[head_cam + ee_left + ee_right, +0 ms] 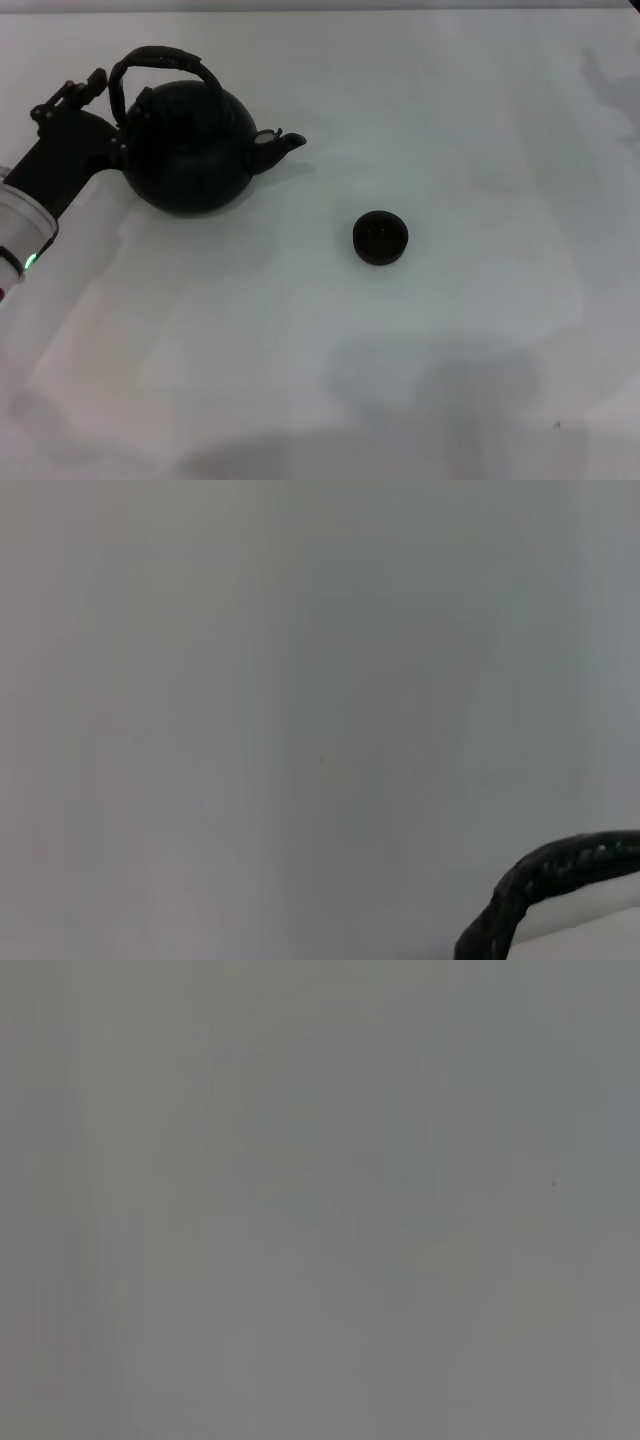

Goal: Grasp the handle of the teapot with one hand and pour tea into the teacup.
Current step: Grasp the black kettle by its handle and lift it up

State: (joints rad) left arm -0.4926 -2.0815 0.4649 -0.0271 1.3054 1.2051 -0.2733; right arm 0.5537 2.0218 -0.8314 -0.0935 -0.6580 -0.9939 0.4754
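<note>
The matte-black teapot [190, 150] stands upright on the white table at the far left, its short spout [278, 145] pointing right toward the teacup. Its arched textured handle [165, 58] loops over the top; a piece of the handle also shows in the left wrist view [560, 865]. The tiny black teacup [380, 238] sits alone near the middle, apart from the pot. My left gripper [92, 100] is right beside the handle's left end, at the pot's left side. My right gripper is out of view.
The white table [450, 350] spreads wide around both objects. Faint shadows lie along its front edge. The right wrist view shows only bare table surface [320, 1200].
</note>
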